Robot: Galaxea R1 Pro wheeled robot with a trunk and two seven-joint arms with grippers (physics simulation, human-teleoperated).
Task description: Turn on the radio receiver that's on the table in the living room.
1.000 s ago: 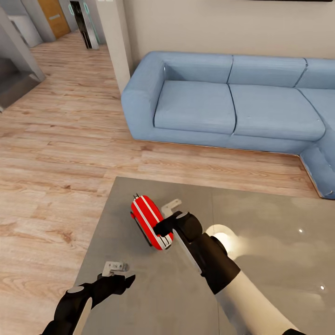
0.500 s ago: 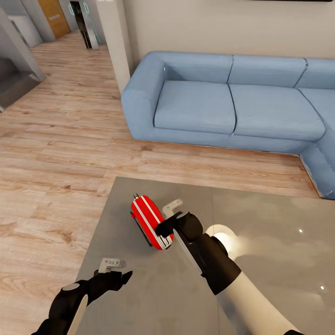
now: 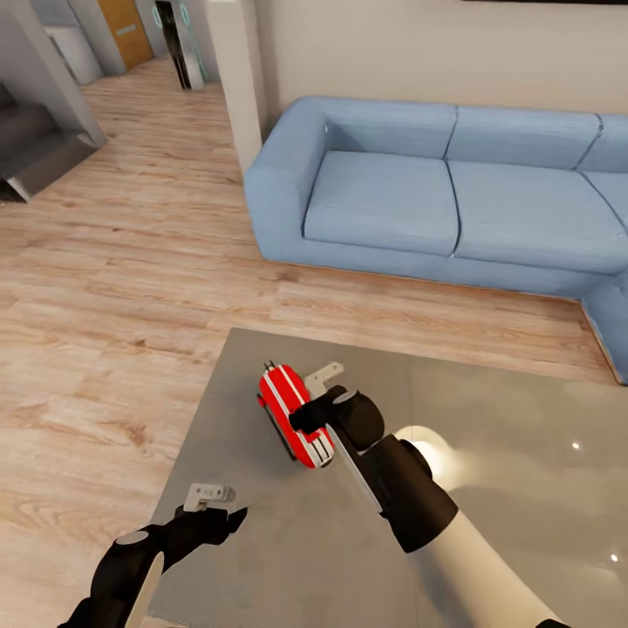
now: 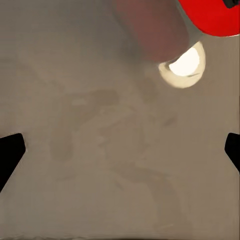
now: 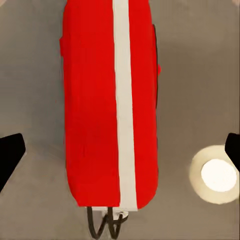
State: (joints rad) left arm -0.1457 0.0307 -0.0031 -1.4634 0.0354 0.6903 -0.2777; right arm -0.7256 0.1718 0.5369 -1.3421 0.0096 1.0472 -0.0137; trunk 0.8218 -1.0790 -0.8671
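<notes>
The table [image 3: 262,523] is glossy grey, mirroring a lamp. The radio [image 3: 293,412] beside the right fingers [image 3: 323,377] looks like smooth, shiny red plastic. Floor [image 3: 113,288]: matt wood planks. Sofa [image 3: 436,201]: soft blue cloth.

The radio [image 3: 295,416] lies on the table [image 3: 262,523], near its far left corner. The right gripper [image 3: 321,394] sits directly over the radio. The left gripper [image 3: 209,497] hangs over the table's left edge, nearer than the radio. The sofa [image 3: 419,205] stands beyond the table, across a strip of floor [image 3: 113,288].
</notes>
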